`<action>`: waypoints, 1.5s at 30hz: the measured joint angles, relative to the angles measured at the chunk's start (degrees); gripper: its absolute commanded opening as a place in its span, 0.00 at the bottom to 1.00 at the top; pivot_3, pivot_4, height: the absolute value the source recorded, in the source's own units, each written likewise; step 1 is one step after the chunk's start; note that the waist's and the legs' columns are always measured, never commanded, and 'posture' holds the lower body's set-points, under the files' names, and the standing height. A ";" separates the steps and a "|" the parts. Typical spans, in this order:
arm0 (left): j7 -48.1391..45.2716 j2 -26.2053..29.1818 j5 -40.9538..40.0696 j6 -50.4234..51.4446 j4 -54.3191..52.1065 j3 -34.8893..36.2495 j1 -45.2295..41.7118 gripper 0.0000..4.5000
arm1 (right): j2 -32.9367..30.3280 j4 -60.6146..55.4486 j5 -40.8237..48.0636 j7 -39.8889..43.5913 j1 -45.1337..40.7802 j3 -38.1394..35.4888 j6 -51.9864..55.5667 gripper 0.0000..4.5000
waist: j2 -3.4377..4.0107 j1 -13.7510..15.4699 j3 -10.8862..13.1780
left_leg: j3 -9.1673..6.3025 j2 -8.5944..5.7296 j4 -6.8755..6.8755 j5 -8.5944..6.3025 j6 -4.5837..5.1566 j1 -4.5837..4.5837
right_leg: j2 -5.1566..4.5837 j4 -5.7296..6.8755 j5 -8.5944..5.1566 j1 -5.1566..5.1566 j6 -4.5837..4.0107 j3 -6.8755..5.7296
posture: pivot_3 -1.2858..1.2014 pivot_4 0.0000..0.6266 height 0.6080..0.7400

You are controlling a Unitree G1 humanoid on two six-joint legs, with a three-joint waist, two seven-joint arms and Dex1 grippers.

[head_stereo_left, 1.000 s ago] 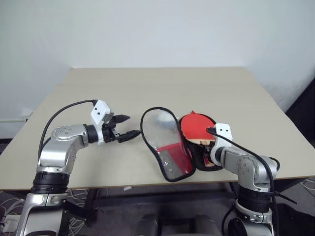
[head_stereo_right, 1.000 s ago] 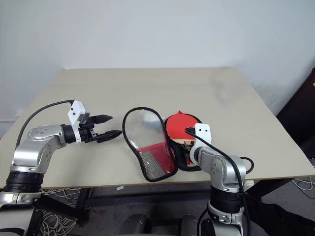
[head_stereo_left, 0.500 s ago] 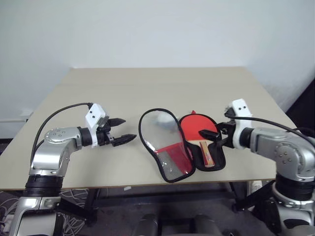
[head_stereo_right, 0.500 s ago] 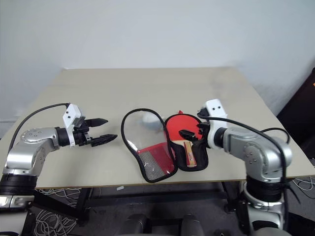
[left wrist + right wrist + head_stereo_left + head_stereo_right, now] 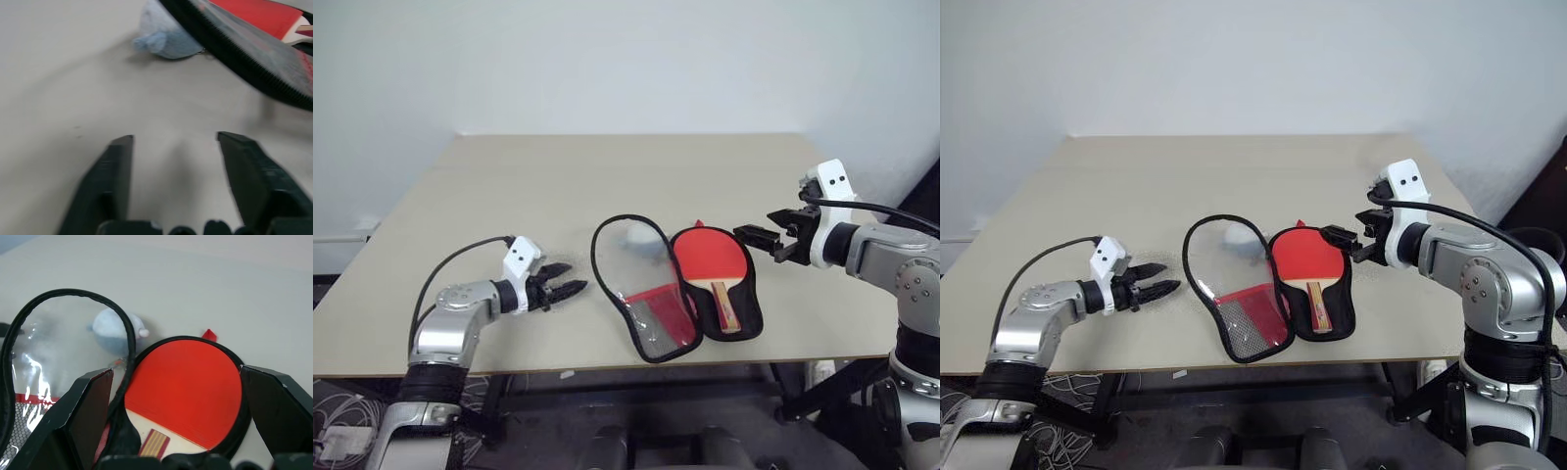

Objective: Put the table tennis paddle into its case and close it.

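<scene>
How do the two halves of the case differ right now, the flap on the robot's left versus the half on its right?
The left flap lies folded open on the table, showing a clear window above a red panel and mesh pocket; nothing lies on it. The right half has black lining and holds the table tennis paddle, handle toward the robot. Both are paddle-shaped with black trim, joined along the middle and lying flat.

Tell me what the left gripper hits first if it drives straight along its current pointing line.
Most likely the raised flap of the open case, whose black zip edge crosses ahead of the left gripper. Bare table lies between; the whitish lump sits further off to one side. Depth is uncertain.
</scene>
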 measured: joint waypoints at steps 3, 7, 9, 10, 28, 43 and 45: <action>0.77 -2.18 -0.28 0.73 -0.27 -0.25 -1.39 0.32 | -0.23 0.01 0.39 -0.07 0.00 -0.03 -0.06 1.00 | -0.01 0.02 0.00 | 0.00 -0.01 0.01 0.00 0.00 0.00 | 0.00 0.00 -0.01 0.02 0.01 0.00 | 0.52 0.00 1.00; -0.18 -5.21 -2.69 4.27 -5.15 -1.34 -1.75 0.32 | -0.25 0.02 0.64 -0.55 0.06 -0.04 -0.13 1.00 | -0.01 0.02 0.00 | 0.01 -0.02 0.01 0.00 0.01 -0.02 | -0.01 -0.01 0.04 0.01 -0.05 0.01 | 0.52 0.00 1.00; -0.32 -7.35 -3.16 6.16 -7.25 -2.94 -3.10 0.32 | -0.32 0.18 0.64 -0.68 0.17 -0.03 -0.52 1.00 | -0.02 0.07 0.00 | -0.02 -0.03 0.07 0.00 0.01 -0.03 | 0.00 0.00 0.06 0.04 -0.08 -0.01 | 0.52 0.00 1.00; -0.24 -8.66 -3.19 6.88 -7.99 -3.95 -4.44 0.32 | -0.57 0.57 0.65 -0.62 0.17 -0.03 -0.90 1.00 | -0.02 0.13 0.00 | -0.04 -0.04 0.12 0.01 0.02 -0.04 | 0.01 0.00 0.05 0.07 -0.07 -0.04 | 0.52 0.00 1.00; 5.10 -21.30 1.51 8.04 1.14 -12.55 -18.10 0.32 | -23.27 6.25 -0.05 19.80 7.19 3.12 -21.76 1.00 | -0.02 -0.10 0.04 | 0.02 -0.06 0.11 0.00 0.04 -0.04 | 0.05 -0.04 -0.09 0.09 0.17 0.03 | 0.52 0.00 1.00; 1.45 -14.59 -9.60 33.08 -19.00 -16.33 -3.14 0.51 | -28.57 6.18 -3.08 32.76 11.11 9.58 -35.03 1.00 | -0.04 0.11 0.09 | -0.03 -0.04 0.22 -0.01 0.02 -0.05 | -0.02 -0.04 -0.11 0.11 0.14 -0.04 | 0.52 0.00 1.00; 2.59 -14.97 -9.63 34.19 -19.07 -16.45 -3.08 0.67 | -28.25 5.84 -3.07 32.58 11.15 9.84 -34.98 1.00 | -0.03 0.11 0.09 | -0.02 -0.05 0.22 -0.01 0.02 -0.04 | -0.02 -0.04 -0.11 0.11 0.15 -0.03 | 0.52 0.00 1.00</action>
